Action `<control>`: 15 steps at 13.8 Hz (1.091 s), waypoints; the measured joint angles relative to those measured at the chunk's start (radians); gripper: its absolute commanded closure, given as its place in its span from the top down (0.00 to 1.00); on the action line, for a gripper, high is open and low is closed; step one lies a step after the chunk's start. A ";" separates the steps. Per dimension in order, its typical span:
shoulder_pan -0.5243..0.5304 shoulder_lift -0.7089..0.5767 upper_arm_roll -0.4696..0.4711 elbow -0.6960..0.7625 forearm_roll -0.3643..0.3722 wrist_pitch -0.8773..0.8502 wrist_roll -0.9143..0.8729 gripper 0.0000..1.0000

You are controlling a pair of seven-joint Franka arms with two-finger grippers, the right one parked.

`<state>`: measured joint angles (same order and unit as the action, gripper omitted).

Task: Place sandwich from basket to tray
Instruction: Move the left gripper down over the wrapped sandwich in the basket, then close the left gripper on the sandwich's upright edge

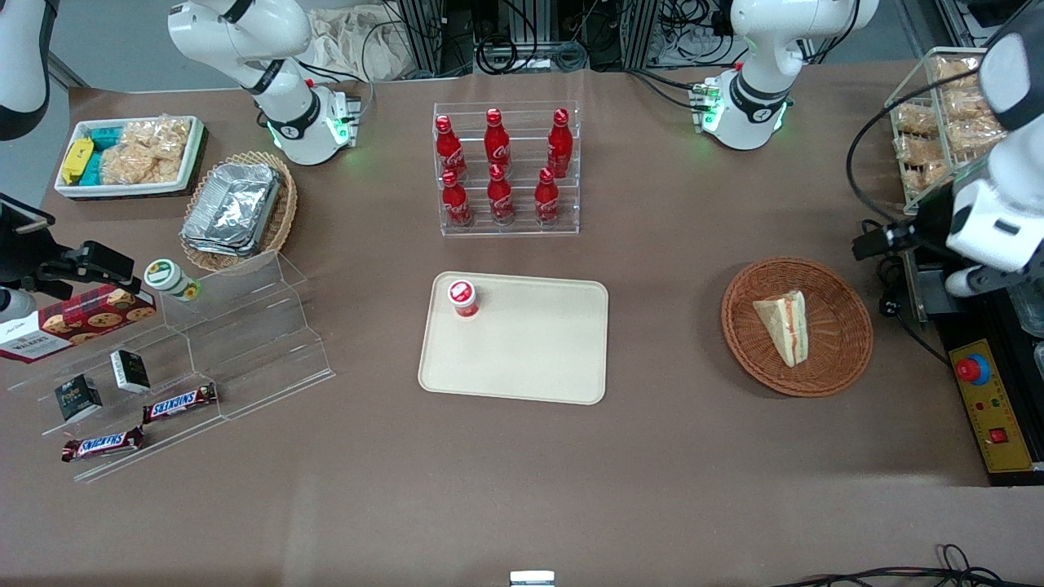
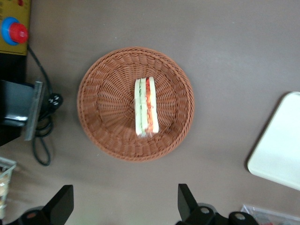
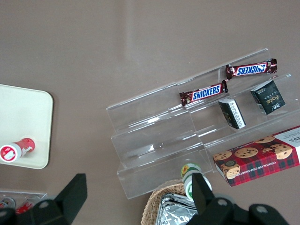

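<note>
The sandwich [image 1: 785,326] [image 2: 146,107], a white wedge with red and green filling, lies in the round reddish-brown basket [image 1: 844,359] [image 2: 103,117] toward the working arm's end of the table. The cream tray [image 1: 530,359] [image 2: 281,150] lies flat mid-table, apart from the basket. My left gripper [image 2: 125,201] [image 1: 885,240] hangs high above the table over the basket. Its fingers [image 2: 185,199] stand wide apart, open, with nothing between them.
A small red-capped cup [image 1: 463,297] stands on a corner of the tray. A clear rack of red bottles [image 1: 506,167] is farther from the front camera. A yellow control box with a red button [image 1: 987,408] [image 2: 14,30] and a black cable [image 2: 42,140] lie beside the basket.
</note>
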<state>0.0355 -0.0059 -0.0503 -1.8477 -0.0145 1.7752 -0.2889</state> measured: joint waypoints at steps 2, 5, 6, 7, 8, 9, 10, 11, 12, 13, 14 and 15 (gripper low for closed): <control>0.000 0.038 0.000 -0.077 -0.002 0.088 -0.016 1.00; 0.001 0.098 0.001 -0.146 -0.005 0.198 -0.026 1.00; 0.001 0.118 0.001 -0.161 -0.005 0.234 -0.034 1.00; 0.001 0.136 0.001 -0.178 -0.005 0.276 -0.040 1.00; 0.001 0.154 0.001 -0.200 -0.006 0.324 -0.044 1.00; 0.001 0.171 0.001 -0.227 -0.006 0.377 -0.047 1.00; 0.001 0.187 0.001 -0.254 -0.006 0.429 -0.051 1.00; 0.001 0.204 0.001 -0.280 -0.007 0.479 -0.054 1.00; 0.001 0.221 0.001 -0.301 -0.008 0.521 -0.058 1.00; 0.001 0.238 0.001 -0.317 -0.008 0.558 -0.065 1.00; 0.000 0.255 0.001 -0.328 -0.008 0.586 -0.070 1.00; 0.000 0.270 0.001 -0.334 -0.008 0.601 -0.071 1.00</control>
<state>0.0353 0.2641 -0.0497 -2.1815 -0.0221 2.3766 -0.3604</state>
